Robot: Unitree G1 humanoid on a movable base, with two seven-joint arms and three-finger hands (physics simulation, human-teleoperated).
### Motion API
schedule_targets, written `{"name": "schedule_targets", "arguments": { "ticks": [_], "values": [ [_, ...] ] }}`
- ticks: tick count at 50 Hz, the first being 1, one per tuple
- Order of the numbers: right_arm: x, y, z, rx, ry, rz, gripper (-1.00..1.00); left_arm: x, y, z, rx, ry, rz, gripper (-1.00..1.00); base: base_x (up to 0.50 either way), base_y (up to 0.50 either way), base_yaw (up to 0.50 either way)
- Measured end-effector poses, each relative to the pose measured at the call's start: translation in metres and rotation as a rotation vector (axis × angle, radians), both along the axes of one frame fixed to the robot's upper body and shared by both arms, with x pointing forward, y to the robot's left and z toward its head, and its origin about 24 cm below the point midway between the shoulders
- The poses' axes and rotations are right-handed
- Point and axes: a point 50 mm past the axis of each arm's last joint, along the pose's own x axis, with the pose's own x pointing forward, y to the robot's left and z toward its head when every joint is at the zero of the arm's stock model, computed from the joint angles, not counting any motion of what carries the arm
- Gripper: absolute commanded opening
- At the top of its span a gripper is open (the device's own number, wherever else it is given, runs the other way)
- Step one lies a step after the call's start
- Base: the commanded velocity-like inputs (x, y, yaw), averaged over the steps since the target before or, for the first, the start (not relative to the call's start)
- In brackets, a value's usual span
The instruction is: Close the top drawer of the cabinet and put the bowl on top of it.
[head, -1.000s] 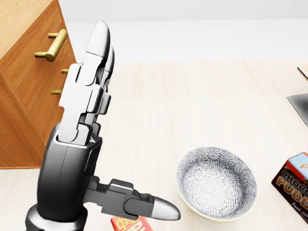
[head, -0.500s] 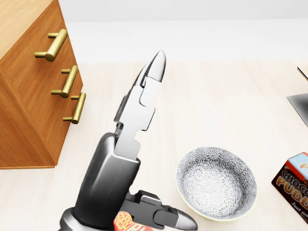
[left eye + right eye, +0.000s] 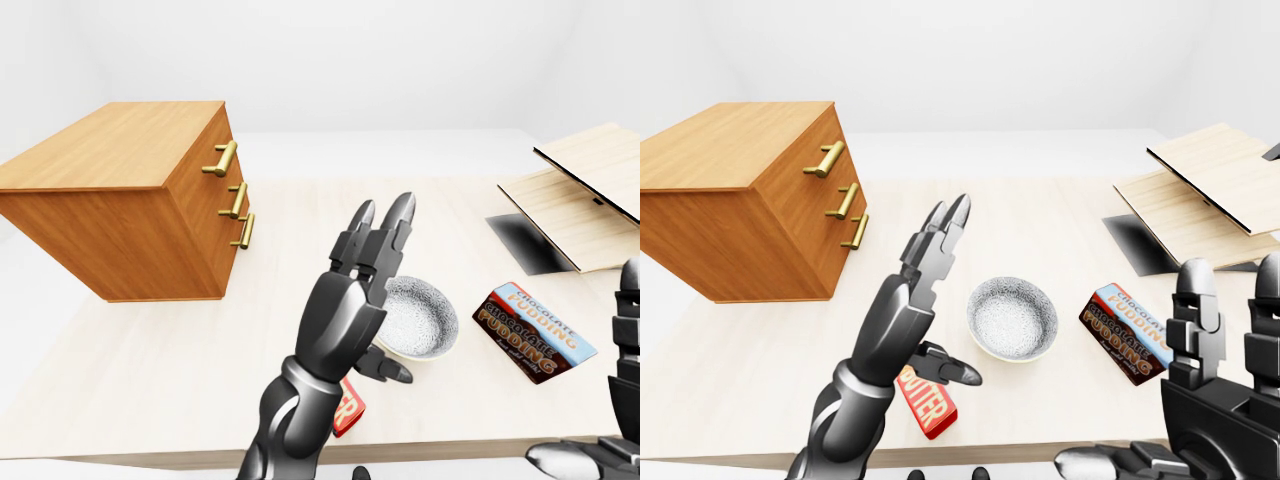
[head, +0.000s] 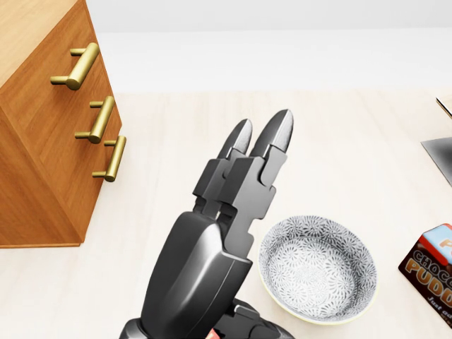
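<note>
While my left hand (image 4: 219,236) hangs in the air, the bowl (image 3: 1012,320) sits on the pale table (image 3: 150,340), upright and empty, a patterned grey-and-white dish near the table's lower edge in the eye views. It is not on the cabinet (image 3: 130,200). That wooden chest stands well apart from it, at the left of every view, resting on the same table.

Looking at the top drawer (image 3: 215,150), its front lies level with the two drawers under it. Three brass handles (image 3: 235,200) run down that face.

Now the hand: my left is raised just left of the bowl in the head view. Its two long fingers (image 4: 272,152) slant up to the right side by side and the thumb sticks out low toward the bowl's rim. It is spread wide and grips nothing, and whether the thumb touches the bowl I cannot tell.

My right hand (image 3: 1215,400) shows at the bottom right of the right-eye view. Its fingers are upright, its thumb is out to the left, and it too is spread and empty.

Further out, a red wrapped bar (image 3: 928,400) lies on the table below my left thumb. A chocolate pudding box (image 3: 1127,335) lies flat just right of the bowl, apart from it. At the far right, pale wooden boards (image 3: 590,190) are stacked at a slant over a dark patch (image 3: 525,240).
</note>
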Motion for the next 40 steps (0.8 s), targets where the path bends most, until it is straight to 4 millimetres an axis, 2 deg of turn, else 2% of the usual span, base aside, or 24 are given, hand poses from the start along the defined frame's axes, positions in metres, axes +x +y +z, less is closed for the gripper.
{"name": "schedule_targets", "arguments": {
  "ticks": [30,40],
  "values": [
    [-0.001,-0.006,0.003,0.01,-0.01,-0.015,1.0,0.003,-0.028,-0.041,0.235,0.065,0.05,1.0,0.0,0.0,0.0],
    [0.0,-0.006,0.003,0.011,-0.01,-0.016,1.0,0.006,-0.035,-0.048,0.289,0.051,0.082,1.0,0.0,0.0,0.0]
  ]
}}
